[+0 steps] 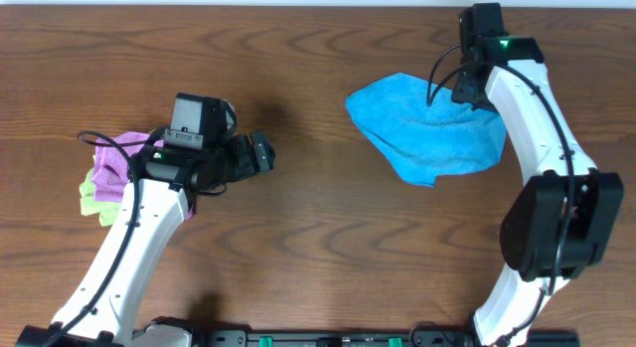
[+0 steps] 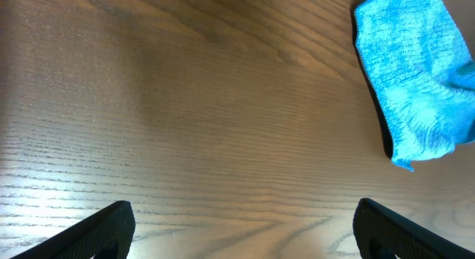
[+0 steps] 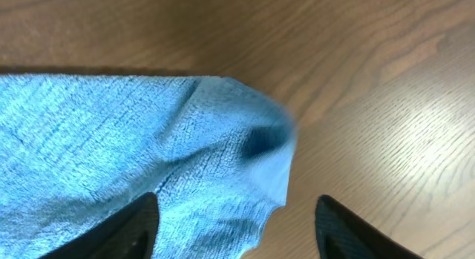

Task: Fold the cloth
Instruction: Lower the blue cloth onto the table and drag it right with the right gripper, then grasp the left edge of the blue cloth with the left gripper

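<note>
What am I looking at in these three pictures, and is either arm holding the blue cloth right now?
Two white robot arms sit at a wooden table. The wide picture looks straight down from above: the left arm is on its left side, the right arm on its right. The other two pictures come from a camera on each wrist; the black tips at the bottom are that arm's own jaws. The blue cloth lies rumpled by the right arm. A purple cloth and a light green cloth are bunched beside the left arm, partly under it. Nothing is held: the left jaws stand wide over bare wood, and the right jaws stand apart over the blue cloth's edge, not pinching it.
</note>
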Available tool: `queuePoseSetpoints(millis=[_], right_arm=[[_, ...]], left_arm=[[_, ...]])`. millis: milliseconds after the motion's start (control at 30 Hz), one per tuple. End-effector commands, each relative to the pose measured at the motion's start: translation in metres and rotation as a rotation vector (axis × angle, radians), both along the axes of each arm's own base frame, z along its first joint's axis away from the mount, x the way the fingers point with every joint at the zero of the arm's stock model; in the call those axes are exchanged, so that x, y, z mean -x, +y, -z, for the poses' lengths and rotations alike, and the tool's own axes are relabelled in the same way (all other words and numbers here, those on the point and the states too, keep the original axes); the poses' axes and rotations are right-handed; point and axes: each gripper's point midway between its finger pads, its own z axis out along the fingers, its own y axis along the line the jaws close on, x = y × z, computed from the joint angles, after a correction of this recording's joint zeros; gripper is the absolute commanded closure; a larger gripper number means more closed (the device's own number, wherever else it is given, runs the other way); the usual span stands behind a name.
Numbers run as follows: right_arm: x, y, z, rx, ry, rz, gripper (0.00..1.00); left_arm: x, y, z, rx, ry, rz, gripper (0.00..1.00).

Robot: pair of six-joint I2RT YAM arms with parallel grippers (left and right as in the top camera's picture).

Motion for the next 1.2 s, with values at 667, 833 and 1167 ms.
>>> queuePoseSetpoints(millis=[667,833,1167], right_arm=[[0.066,-0.035,0.013,-0.165,0.255,0.094,0.33],[0.066,-0.035,0.013,-0.168,0.259,0.084,0.35],[0.067,-0.037,0.013,-0.17,0.261,0.082,0.38]], left_arm=[[0.003,-0.124,0.004,0.338,0.151,0.045,0.04],[0.014,-0.171,0.021,0.375,0.166,0.175,0.19],[0.015,-0.265,0.007,0.58,0.03,0.322,0.94]])
